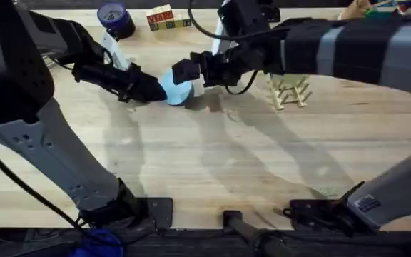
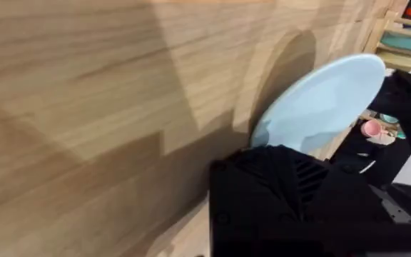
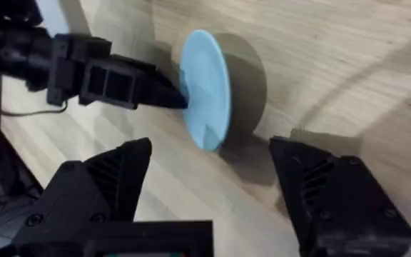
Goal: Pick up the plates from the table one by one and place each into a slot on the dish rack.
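Observation:
The light blue plate [image 1: 177,88] stands on edge, tilted, just above or on the table [image 1: 212,164] at the back centre. My left gripper [image 1: 157,89] is shut on its rim from the left; in the right wrist view its black fingers [image 3: 164,96] pinch the edge of the plate [image 3: 205,86]. In the left wrist view the plate [image 2: 327,100] rises from behind one finger [image 2: 284,185]. My right gripper [image 1: 188,74] hovers right beside the plate, open, its fingers [image 3: 98,178] spread wide on either side with nothing between them. The dish rack [image 1: 289,93] stands to the right.
A dark blue tape roll [image 1: 115,18] and coloured letter blocks [image 1: 167,18] sit along the table's far edge. The right arm [image 1: 348,50] stretches across the back above the rack. Bare wood covers the middle and front.

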